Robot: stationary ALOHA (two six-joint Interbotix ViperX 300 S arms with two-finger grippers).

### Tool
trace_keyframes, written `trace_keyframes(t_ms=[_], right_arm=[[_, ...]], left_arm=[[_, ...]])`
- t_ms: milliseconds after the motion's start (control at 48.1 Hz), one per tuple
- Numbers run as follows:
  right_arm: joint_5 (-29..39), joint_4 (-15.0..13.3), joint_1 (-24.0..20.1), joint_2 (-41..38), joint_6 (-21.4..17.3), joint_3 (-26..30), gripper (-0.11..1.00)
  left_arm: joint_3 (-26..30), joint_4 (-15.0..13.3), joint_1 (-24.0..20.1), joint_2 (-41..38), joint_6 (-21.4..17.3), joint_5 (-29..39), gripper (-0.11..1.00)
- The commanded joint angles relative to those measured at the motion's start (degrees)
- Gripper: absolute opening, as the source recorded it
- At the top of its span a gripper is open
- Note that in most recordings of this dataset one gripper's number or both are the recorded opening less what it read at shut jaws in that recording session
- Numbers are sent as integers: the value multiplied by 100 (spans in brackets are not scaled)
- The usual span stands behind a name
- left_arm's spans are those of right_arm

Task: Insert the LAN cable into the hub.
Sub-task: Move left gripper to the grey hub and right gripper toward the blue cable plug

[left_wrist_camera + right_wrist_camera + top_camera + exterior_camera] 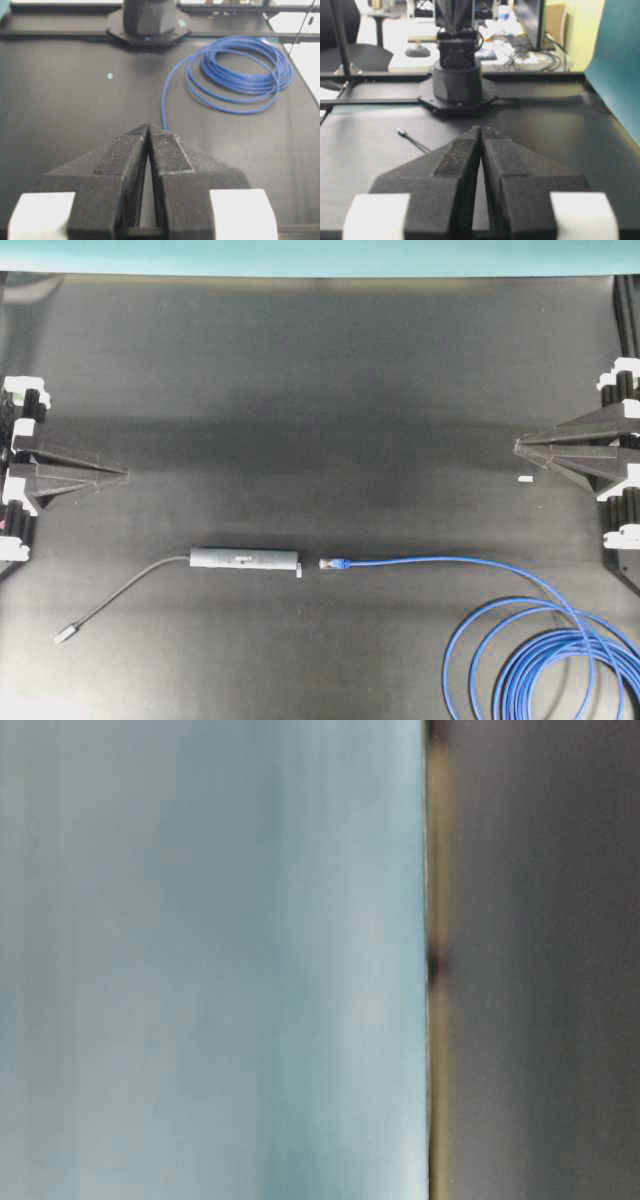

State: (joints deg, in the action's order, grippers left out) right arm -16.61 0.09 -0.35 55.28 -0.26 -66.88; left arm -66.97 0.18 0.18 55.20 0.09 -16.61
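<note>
The dark-grey hub [245, 559] lies flat on the black table, a little left of centre. Its thin grey cord [135, 590] runs left to a small metal plug [66, 634]. The LAN cable's plug [331, 563] lies just right of the hub's end, a small gap apart. The blue LAN cable [450, 561] runs right into loops [560, 665] at the lower right; the loops also show in the left wrist view [240, 75]. My left gripper [122, 473] is shut and empty at the left edge. My right gripper [520, 446] is shut and empty at the right edge.
A small white scrap [525, 479] lies on the table [320, 390] near the right gripper. The opposite arm bases stand at the far side of each wrist view [149, 22] [456, 75]. The table-level view is a blur.
</note>
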Motion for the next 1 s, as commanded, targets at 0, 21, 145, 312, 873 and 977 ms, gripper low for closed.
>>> trace_keyframes(t_ms=[0, 21, 145, 312, 873, 977], right_arm=[[9, 35, 18, -88, -26, 123, 3], [62, 53, 18, -105, -26, 141, 3], [1090, 202, 18, -237, -62, 413, 0], [2338, 202, -18, -483, -123, 826, 0], [3138, 202, -308, -2303, -149, 1547, 8], [3146, 202, -299, -2575, -149, 1688, 31]], left_arm=[[176, 246, 9, -123, 79, 9, 6], [185, 246, 9, -141, 79, 35, 6], [316, 246, 44, -325, 70, 246, 0], [615, 246, 105, -844, 70, 932, 0], [677, 246, 334, -1670, 149, 1187, 3], [624, 246, 413, -1942, 378, 1002, 26]])
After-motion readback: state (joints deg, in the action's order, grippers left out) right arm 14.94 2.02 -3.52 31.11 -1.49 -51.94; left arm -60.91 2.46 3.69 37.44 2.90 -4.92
